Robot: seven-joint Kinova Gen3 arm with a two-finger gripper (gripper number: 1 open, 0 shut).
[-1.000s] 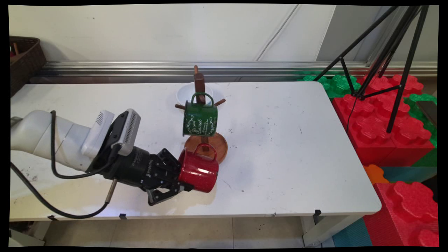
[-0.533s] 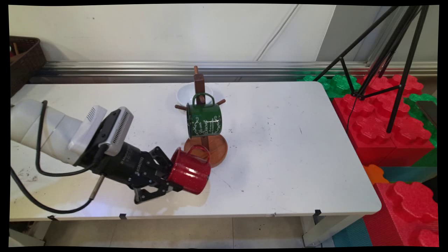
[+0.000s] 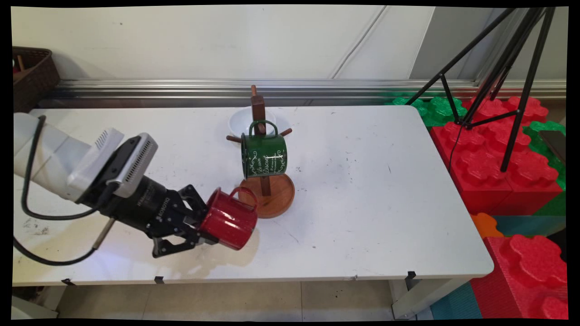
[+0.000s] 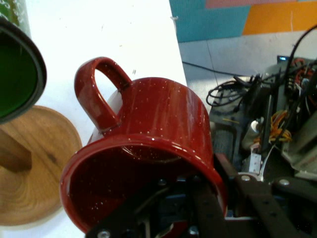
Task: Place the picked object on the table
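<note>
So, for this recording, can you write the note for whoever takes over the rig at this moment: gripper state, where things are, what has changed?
Gripper: shut on the red mug, one finger inside the rim, one outside; mug held on its side above the table, handle up.
Over the last second the arm has drawn the red mug left, away from the wooden mug tree.
Green mug hangs by its handle on a peg of the tree.
White bowl sits behind the tree.
</note>
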